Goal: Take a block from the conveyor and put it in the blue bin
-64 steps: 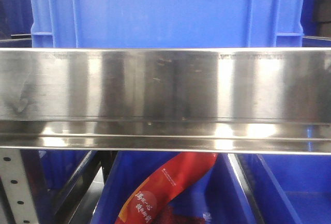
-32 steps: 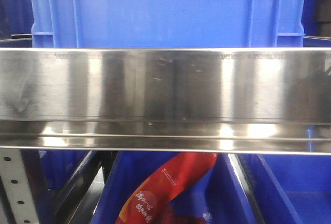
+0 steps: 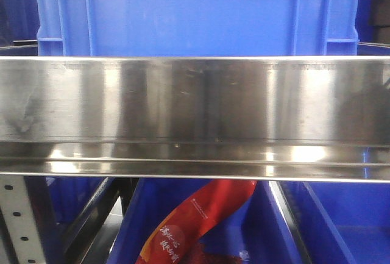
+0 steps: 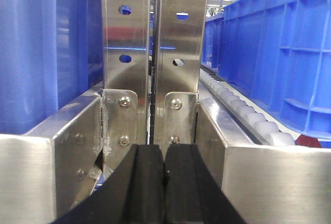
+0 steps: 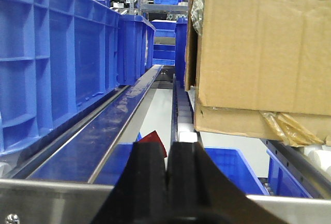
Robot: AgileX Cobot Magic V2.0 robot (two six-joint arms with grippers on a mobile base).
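Blue bin (image 3: 195,14) behind steel rail (image 3: 195,102), fingers seemingly closed

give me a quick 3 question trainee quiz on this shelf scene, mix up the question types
1. True or false: the left gripper is wide open.
2. What is the red package lying in? A) cardboard box B) blue bin C) steel rail
3. Fill in: beside the right gripper, the right wrist view shows a ____ box.

Key: 1 false, its fingers are pressed together. 2 B, the lower blue bin under the steel rail. 3 cardboard.
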